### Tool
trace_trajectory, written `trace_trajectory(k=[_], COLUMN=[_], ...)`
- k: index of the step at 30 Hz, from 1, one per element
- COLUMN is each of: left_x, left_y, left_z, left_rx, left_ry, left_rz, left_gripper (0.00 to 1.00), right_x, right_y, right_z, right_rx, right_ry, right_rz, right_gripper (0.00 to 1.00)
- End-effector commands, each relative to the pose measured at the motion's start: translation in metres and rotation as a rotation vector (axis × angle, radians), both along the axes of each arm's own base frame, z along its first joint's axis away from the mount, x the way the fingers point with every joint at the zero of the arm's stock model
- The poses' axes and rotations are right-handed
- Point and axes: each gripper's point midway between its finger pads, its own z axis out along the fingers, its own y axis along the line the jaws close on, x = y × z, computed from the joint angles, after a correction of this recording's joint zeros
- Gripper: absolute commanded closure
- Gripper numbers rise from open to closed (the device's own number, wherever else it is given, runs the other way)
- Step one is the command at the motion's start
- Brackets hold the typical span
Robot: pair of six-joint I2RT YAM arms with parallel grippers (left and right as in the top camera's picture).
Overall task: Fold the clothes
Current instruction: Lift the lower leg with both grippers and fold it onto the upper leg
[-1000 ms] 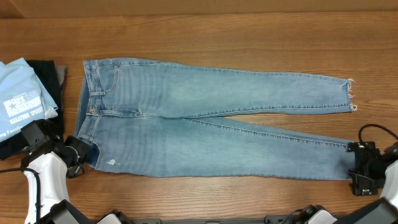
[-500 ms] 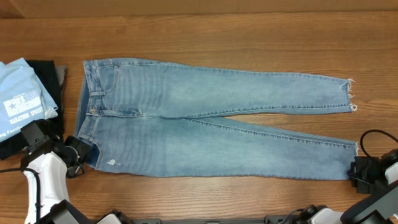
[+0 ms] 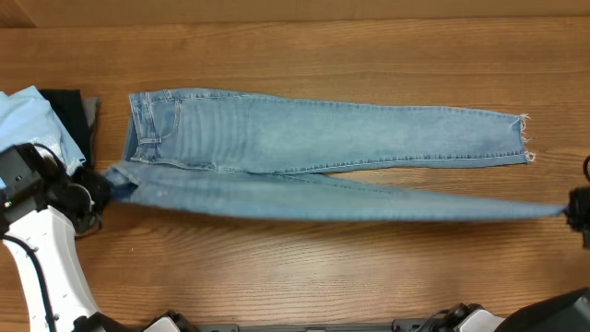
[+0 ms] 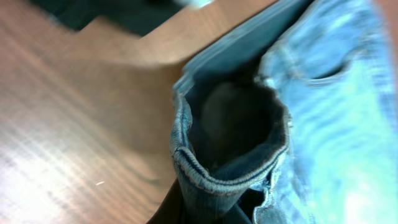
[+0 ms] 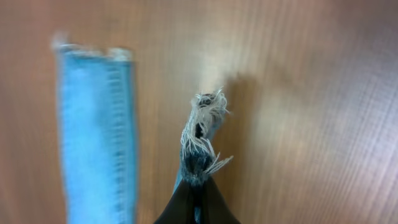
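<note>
Denim takes up most of the wooden table (image 3: 304, 46): a pair of light-wash blue jeans (image 3: 304, 138) laid lengthwise, waist toward the left and ankles toward the right. The far leg lies flat on the wood, and its frayed hem (image 3: 524, 140) sits near the right edge. The near leg is drawn out into a narrow, taut band between the 2 grippers, and it looks slightly blurred from above.

At the waist end, the left gripper (image 3: 100, 187) is clenched on the near corner of the waistband (image 4: 205, 177). Its wrist camera shows the stitched band bunched and folded over, with the dark inside of the jeans gaping open just above the pinch. At the far right edge, the right gripper (image 3: 572, 210) is clamped tight on the near leg's ankle hem (image 5: 202, 124). In its wrist view, white frayed threads stick up out of the closed dark fingers (image 5: 214, 208) and the hem throws a soft shadow on the wood beside it. The other leg's hem lies flat to the left, apart from the held one.

Off the left end of the jeans a light blue T-shirt (image 3: 37, 120) lies on a black garment (image 3: 63, 100) with a grey one (image 3: 90, 111) showing at its edge, close to the waistband but not touching it.
</note>
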Motion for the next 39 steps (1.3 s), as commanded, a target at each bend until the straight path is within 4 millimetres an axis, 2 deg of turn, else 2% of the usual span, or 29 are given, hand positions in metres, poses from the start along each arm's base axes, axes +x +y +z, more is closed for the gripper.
trace_trajectory(k=[1, 5, 9, 12, 14, 18, 21, 28, 32, 34, 36, 37, 38, 39], left_x=[0.025, 0.064, 0.098, 0.111, 0.119, 0.150, 0.167, 0.202, 0.224, 0.230, 0.238, 0.243, 0.247, 0.247], left_y=[0.024, 0.013, 0.003, 0.001, 0.000, -0.010, -0.005, -0.009, -0.023, -0.023, -0.020, -0.019, -0.018, -0.017], left_z=[0.046, 0.069, 0.090, 0.084, 0.082, 0.063, 0.059, 0.043, 0.027, 0.020, 0.015, 0.014, 0.014, 0.014], left_rx=[0.128, 0.199, 0.318, 0.346, 0.351, 0.344, 0.386, 0.413, 0.423, 0.449, 0.468, 0.474, 0.470, 0.471], left_ry=[-0.129, -0.266, -0.359, -0.357, -0.371, -0.391, -0.416, -0.480, -0.509, -0.506, -0.524, -0.545, -0.563, -0.566], left_rz=[0.003, -0.083, -0.126, -0.136, -0.144, -0.183, -0.170, -0.188, -0.217, -0.205, -0.191, -0.187, -0.173, -0.173], left_gripper=[0.96, 0.96, 0.96, 0.96, 0.96, 0.96, 0.96, 0.96, 0.96, 0.96, 0.80, 0.69, 0.52, 0.51], right_x=[0.032, 0.062, 0.075, 0.079, 0.084, 0.105, 0.122, 0.154, 0.178, 0.193, 0.212, 0.221, 0.229, 0.230], right_y=[-0.016, -0.004, -0.002, -0.006, -0.009, -0.005, 0.000, -0.001, -0.005, -0.008, -0.004, 0.001, 0.006, 0.007], right_z=[0.049, 0.051, 0.042, 0.028, 0.025, 0.011, -0.004, -0.033, -0.029, -0.022, -0.025, -0.030, -0.041, -0.047], right_rx=[-0.194, -0.238, -0.235, -0.203, -0.197, -0.175, -0.164, -0.182, -0.229, -0.265, -0.291, -0.297, -0.291, -0.284], right_ry=[-0.073, -0.103, -0.095, -0.065, -0.059, -0.039, -0.022, 0.011, -0.060, -0.113, -0.152, -0.163, -0.160, -0.152], right_rz=[0.079, 0.163, 0.191, 0.194, 0.196, 0.245, 0.280, 0.317, 0.309, 0.309, 0.334, 0.351, 0.366, 0.371], right_gripper=[0.96, 0.96, 0.96, 0.96, 0.96, 0.96, 0.96, 0.96, 0.96, 0.96, 0.65, 0.57, 0.50, 0.42])
